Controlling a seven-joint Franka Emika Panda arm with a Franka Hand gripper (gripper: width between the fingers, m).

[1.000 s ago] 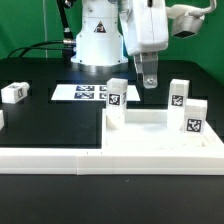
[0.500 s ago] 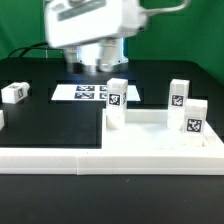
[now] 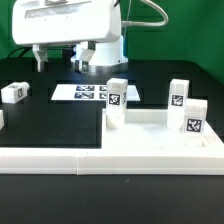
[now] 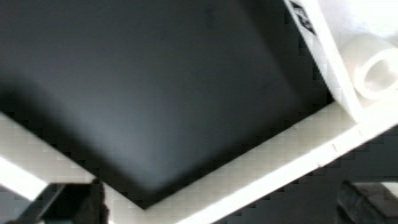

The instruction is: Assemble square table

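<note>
The white square tabletop (image 3: 150,137) lies at the front on the exterior view's right. Three tagged white legs (image 3: 117,98) (image 3: 178,97) (image 3: 192,118) stand on it. A fourth tagged leg (image 3: 14,93) lies loose on the black table at the exterior view's left. My gripper (image 3: 62,60) hangs high above the table at the back left, over the black area left of the tabletop. It is open and empty. In the wrist view my gripper (image 4: 219,205) shows both fingers (image 4: 63,203) far apart, with nothing between them.
White border bars (image 3: 50,155) run along the front of the table and meet at a corner in the wrist view (image 4: 231,165). A blurred white part (image 4: 365,70) shows at the wrist view's edge. The robot base (image 3: 98,45) stands at the back.
My gripper has swung from above the tabletop's legs on the exterior view's right to the back left, staying empty. The legs and tabletop have not moved.
</note>
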